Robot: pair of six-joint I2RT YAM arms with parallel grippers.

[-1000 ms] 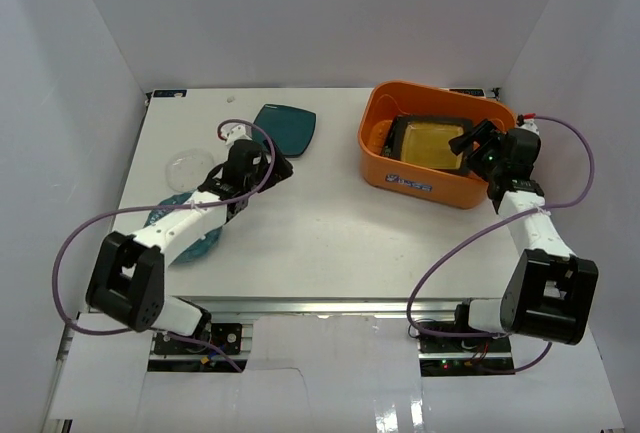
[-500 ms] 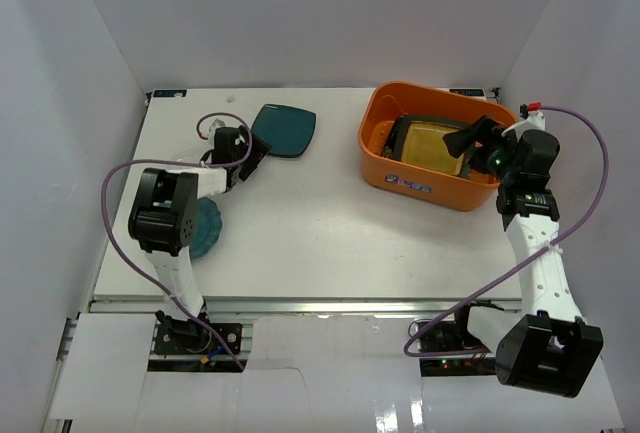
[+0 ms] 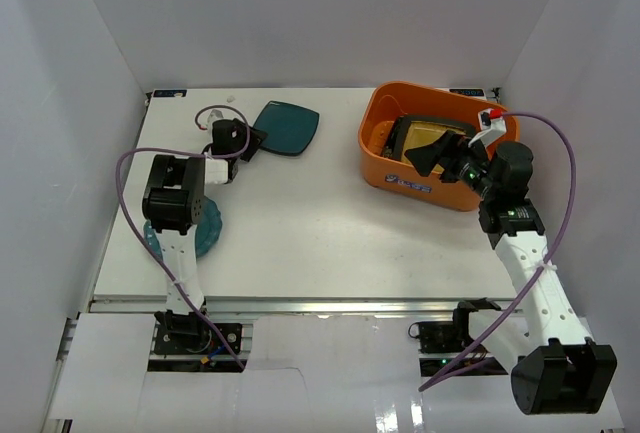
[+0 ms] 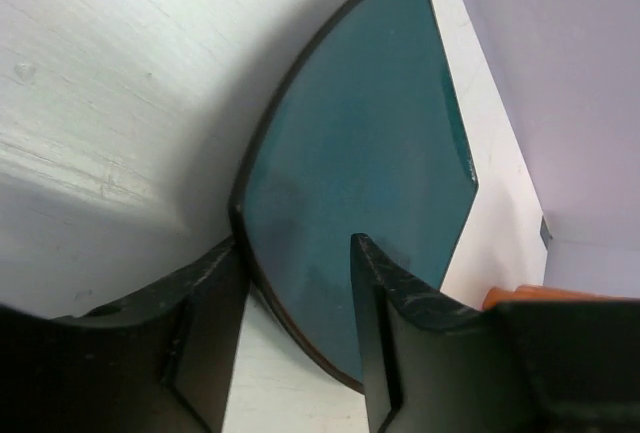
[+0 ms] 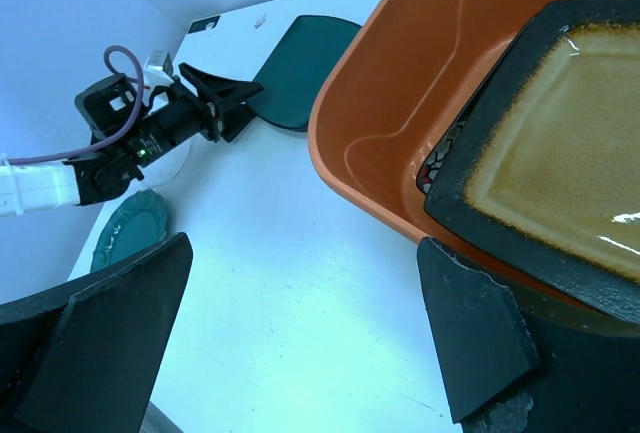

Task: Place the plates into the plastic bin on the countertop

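The dark teal square plate (image 3: pixel 286 129) lies flat on the white countertop (image 3: pixel 320 233) at the back left. My left gripper (image 3: pixel 250 141) is open and straddles its near edge. In the left wrist view one finger (image 4: pixel 395 323) lies over the teal plate (image 4: pixel 370 153), the other (image 4: pixel 200 313) beside its rim. The orange plastic bin (image 3: pixel 380 158) holds the black-rimmed yellow square plate (image 3: pixel 432 143), with a floral plate (image 5: pixel 440 165) peeking from beneath. My right gripper (image 3: pixel 445 158) is open and empty over the bin's front wall (image 5: pixel 360 168). A blue round plate (image 3: pixel 203 230) lies under the left arm.
White walls close in the countertop on three sides. The bin's white-blue label (image 3: pixel 405 182) faces the arms. The left arm's purple cable (image 3: pixel 125 193) loops out to the left. The right wrist view shows the blue plate (image 5: pixel 130 238) and the left gripper (image 5: pixel 205 108).
My left gripper has reached further back to the teal plate's edge. My right gripper has moved left from the bin's right side to above its front wall, still open.
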